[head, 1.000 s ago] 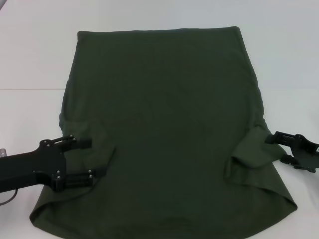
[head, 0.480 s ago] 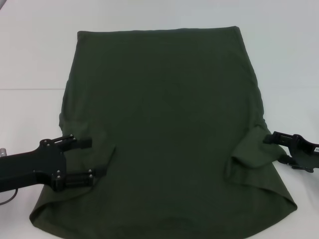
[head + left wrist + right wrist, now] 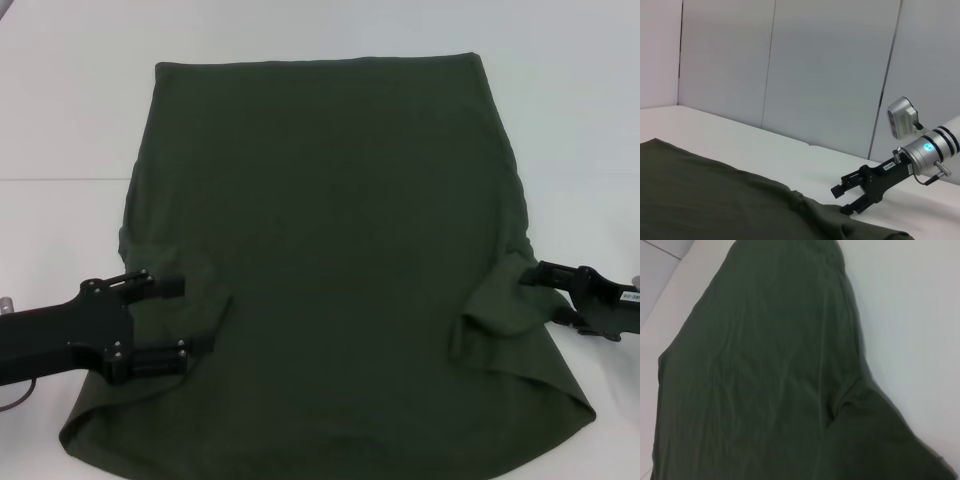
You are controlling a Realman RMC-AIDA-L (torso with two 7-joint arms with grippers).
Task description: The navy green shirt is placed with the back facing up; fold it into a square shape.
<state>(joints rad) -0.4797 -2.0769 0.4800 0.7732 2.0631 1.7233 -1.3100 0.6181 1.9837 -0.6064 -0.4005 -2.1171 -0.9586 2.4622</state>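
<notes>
The large, plain dark olive-green short-sleeved shirt of soft fabric (image 3: 330,250) lies spread on the white desk (image 3: 70,110), filling most of the head view, with its sleeves already turned inward near the robot. The black left gripper (image 3: 180,320) sits over the shirt's left edge, jaws spread wide with one finger above the other and cloth lying between them, but not clamped on it as far as the head view shows. The black right gripper (image 3: 548,292) is at the right edge by the bunched sleeve fold; its jaws stand apart in the left wrist view, their tips right at the cloth, and a firm hold cannot be confirmed. The step in hand looks like taking the right sleeve for the next fold. To do it well, the right gripper should bite a full layer of fabric, lift only enough to clear the desk, and move evenly so the fold line stays straight and the sleeve bunch does not drag. No brand, label or writing is legible on the shirt.
</notes>
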